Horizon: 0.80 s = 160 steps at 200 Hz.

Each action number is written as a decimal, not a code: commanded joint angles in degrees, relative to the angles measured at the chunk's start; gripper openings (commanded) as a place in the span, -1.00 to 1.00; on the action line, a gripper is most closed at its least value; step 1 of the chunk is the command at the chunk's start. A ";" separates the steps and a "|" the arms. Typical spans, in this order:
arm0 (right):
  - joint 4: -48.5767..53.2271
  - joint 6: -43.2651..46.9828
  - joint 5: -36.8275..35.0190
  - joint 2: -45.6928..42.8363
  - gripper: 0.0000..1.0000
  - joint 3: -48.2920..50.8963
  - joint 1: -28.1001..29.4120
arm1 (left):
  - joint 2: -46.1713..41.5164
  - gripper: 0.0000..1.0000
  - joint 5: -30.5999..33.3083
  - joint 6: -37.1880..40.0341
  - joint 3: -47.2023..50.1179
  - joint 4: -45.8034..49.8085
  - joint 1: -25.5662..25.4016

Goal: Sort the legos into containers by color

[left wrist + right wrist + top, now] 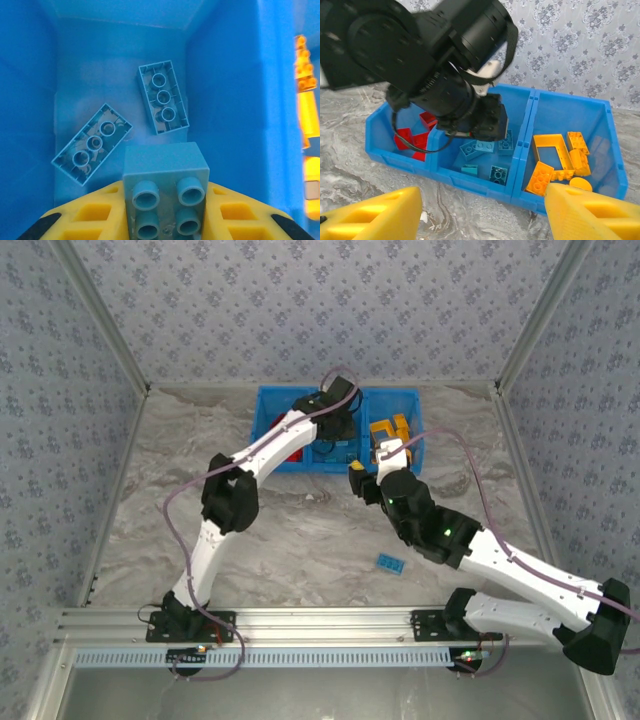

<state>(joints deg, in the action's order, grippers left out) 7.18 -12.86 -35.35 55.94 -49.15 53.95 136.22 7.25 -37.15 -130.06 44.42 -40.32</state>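
My left gripper [165, 220] hangs over the middle compartment of the blue bin [264, 430], shut on a light blue two-by-two brick [165, 185]. Two long light blue bricks [162, 97] lie upside down on the compartment floor below it. My right gripper [480, 220] stands open and empty just in front of the bin [470, 177]. Red bricks [412, 140] fill the left compartment, teal ones [499, 174] the middle, and orange-yellow ones [560, 155] the right. One blue brick [390, 562] lies on the table near the right arm.
The left arm [420, 55] reaches over the bin from the left and hides part of the left and middle compartments. Patterned walls enclose the marbled table [300, 540] on three sides. The right arm [500, 560] crosses the table's right half.
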 commanded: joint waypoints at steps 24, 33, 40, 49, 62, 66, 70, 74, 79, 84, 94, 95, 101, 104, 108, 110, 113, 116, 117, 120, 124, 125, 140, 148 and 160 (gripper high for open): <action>0.87 -3.37 1.77 -0.83 0.37 -1.07 -0.26 | 5.67 -0.34 -3.12 4.36 -6.55 3.53 1.21; 1.22 -3.90 1.61 -1.27 0.37 -0.56 -0.25 | 6.26 -0.32 -4.12 5.19 -6.45 3.31 1.22; 1.45 -4.40 1.53 -1.61 0.37 -0.10 -0.32 | 6.67 -0.30 -4.59 5.65 -6.44 3.40 1.20; 1.84 -4.90 1.53 -1.97 0.37 0.34 -0.30 | 6.94 -0.28 -4.28 5.80 -6.36 4.03 1.17; 2.45 -5.50 1.47 -2.30 0.37 0.72 -0.33 | 7.09 -0.23 -3.43 5.93 -5.92 4.93 1.21; 2.61 -5.67 1.53 -2.40 0.37 0.76 -0.26 | 6.96 -0.20 -3.29 5.94 -5.68 4.99 1.25; 2.80 -5.86 1.60 -2.42 0.37 0.76 -0.19 | 6.80 -0.18 -3.28 6.02 -5.42 4.92 1.25; 3.03 -6.00 1.63 -2.44 0.38 0.82 -0.17 | 6.73 -0.15 -3.21 6.03 -5.22 5.04 1.20; 3.21 -6.10 1.75 -2.57 0.38 0.85 -0.21 | 6.57 -0.11 -3.13 6.03 -5.00 5.08 1.16; 3.48 -6.31 1.86 -2.59 0.38 0.88 -0.21 | 6.39 -0.05 -3.12 5.97 -4.78 5.14 1.17; 4.08 -6.59 1.87 -2.67 0.40 0.79 -0.21 | 5.82 0.07 -3.28 6.10 -4.63 5.29 1.09; 4.16 -6.66 1.87 -2.68 0.40 0.80 -0.23 | 5.77 0.08 -3.29 6.07 -4.61 5.30 1.10; 4.68 -6.79 1.91 -2.76 0.40 0.72 -0.22 | 5.23 0.14 -3.04 6.19 -4.59 5.40 0.97; 4.85 -6.89 1.95 -2.83 0.40 0.78 -0.25 | 4.93 0.17 -2.84 6.21 -4.59 5.45 0.94; 5.17 -6.91 1.96 -2.92 0.40 0.74 -0.22 | 4.64 0.22 -2.48 6.33 -4.59 5.45 0.74; 5.27 -6.91 1.93 -2.89 0.40 0.79 -0.20 | 4.35 0.23 -2.32 6.37 -4.59 5.48 0.76; 5.42 -6.91 1.94 -2.93 0.40 0.75 -0.25 | 4.05 0.25 -2.24 6.46 -4.59 5.45 0.62; 5.75 -7.03 1.98 -3.05 0.40 0.80 -0.17 | 3.81 0.27 -2.16 6.55 -4.59 5.49 0.59; 5.79 -7.06 2.01 -3.04 0.40 0.76 -0.17 | 3.67 0.27 -2.11 6.60 -4.59 5.49 0.55; 6.08 -7.04 2.01 -3.13 0.40 0.68 -0.17 | 3.35 0.27 -2.03 6.64 -4.63 5.45 0.51; 6.39 -7.15 1.93 -3.32 0.40 0.72 -0.24 | 2.98 0.27 -1.89 6.74 -4.72 5.47 0.46; 6.55 -7.21 1.90 -3.35 0.40 0.72 -0.20 | 2.86 0.28 -1.84 6.74 -4.74 5.48 0.43; 8.41 -8.02 1.43 -4.00 0.40 0.54 -0.21 | 0.99 0.26 -1.17 6.61 -5.02 5.78 0.22; 9.61 -8.83 0.92 -4.34 0.40 0.43 -0.21 | -0.36 0.22 -0.44 6.36 -4.87 6.09 0.01; 11.66 -10.25 0.18 -4.94 0.39 0.37 -0.25 | -2.80 0.20 1.52 5.76 -4.45 6.68 -0.31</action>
<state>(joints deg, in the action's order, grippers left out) 13.80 -19.75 -33.65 52.99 -48.64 53.95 141.67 5.23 -31.48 -134.19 49.06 -39.77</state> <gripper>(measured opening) 0.699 0.609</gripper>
